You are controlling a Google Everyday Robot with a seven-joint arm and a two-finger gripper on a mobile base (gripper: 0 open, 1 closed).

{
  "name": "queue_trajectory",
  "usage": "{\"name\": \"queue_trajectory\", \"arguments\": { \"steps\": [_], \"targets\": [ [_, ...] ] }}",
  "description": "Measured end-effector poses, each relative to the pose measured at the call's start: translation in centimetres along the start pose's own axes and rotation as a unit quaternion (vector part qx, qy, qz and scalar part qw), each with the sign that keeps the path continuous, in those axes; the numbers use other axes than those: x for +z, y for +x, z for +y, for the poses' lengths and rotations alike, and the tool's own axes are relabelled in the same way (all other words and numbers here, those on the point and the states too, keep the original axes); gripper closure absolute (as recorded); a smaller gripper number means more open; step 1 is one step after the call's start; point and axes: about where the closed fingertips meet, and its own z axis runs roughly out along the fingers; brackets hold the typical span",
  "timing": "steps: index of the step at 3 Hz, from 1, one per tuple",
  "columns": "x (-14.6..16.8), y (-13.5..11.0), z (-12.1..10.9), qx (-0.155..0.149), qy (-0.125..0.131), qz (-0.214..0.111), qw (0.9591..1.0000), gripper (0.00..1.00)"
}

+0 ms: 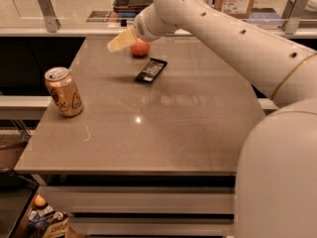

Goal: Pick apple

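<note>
- Grey-brown table [173,128]: fills the middle of the frame, with a glossy top and pale drawer fronts seen below its near edge.
- White robot arm [237,38]: enters from the lower right and is stretched up and across to the upper centre.
- Gold drink can [63,91]: stands upright near the table's left edge, well apart from the other things.
- Flat black wrapped snack bar: lies just below and right of the apple.
- Gripper [121,40]: pale tip angled down-left at upper centre, just left of the apple. Whether it is spread or closed cannot be told.
- Apple [142,48]: red-orange, seated on the table's far edge at upper centre, partly hidden by the gripper. Contact between them cannot be told.
</note>
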Motion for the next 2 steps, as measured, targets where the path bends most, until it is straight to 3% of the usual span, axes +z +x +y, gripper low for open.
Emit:
{"name": "queue_trajectory", "arguments": {
  "steps": [2],
  "targets": [
    [4.4, 0.4, -1.3, 0.011, -0.009, 0.013, 0.9998, 0.00]
  ]
}}
